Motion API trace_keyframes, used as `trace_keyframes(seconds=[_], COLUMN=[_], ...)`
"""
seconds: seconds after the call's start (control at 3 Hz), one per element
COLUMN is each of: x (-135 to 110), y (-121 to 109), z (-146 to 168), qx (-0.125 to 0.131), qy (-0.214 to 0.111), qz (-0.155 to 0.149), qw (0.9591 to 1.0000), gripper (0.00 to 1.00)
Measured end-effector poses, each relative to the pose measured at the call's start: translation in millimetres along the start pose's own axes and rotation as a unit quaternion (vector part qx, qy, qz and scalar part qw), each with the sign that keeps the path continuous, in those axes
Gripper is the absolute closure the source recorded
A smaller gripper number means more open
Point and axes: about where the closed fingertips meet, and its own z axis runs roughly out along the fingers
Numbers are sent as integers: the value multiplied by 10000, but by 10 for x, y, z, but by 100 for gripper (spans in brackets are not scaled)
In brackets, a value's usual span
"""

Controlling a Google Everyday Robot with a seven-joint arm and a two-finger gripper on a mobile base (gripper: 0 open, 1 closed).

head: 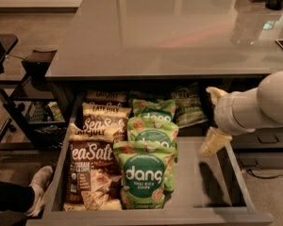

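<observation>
Neatly, drawer (pixel 155 218) holds Dang bags (pixel 144 175) and Sea Salt bags (pixel 90 164); gripper (pixel 212 119) gapes empty beside them

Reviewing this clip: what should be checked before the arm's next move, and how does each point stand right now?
1. Drawer open: ok, pulled out, contents exposed.
2. Gripper position: ok, over the drawer's bare right side, beside the bags.
3. Gripper empty: ok, open, holding nothing.
4. Gap to the nearest item, the dark green bag at back right: cannot tell, they look close.
5. Dang bags in order: ok, standing in a row, front to back.
6. Clearance under the countertop: cannot tell.
</observation>
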Motion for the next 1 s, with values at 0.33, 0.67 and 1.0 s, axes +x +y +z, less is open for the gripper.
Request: trace_keyframes(seconds=[0.33,0.67,1.0], x=[-110,-53,-53], y=[-310,-523,-523], z=[331,655,656], qx=[418,521,522], qy=[-295,-330,-329], qz=[-148,-256,-256], qw=[9986,9978,9978], gripper=[0,0,0])
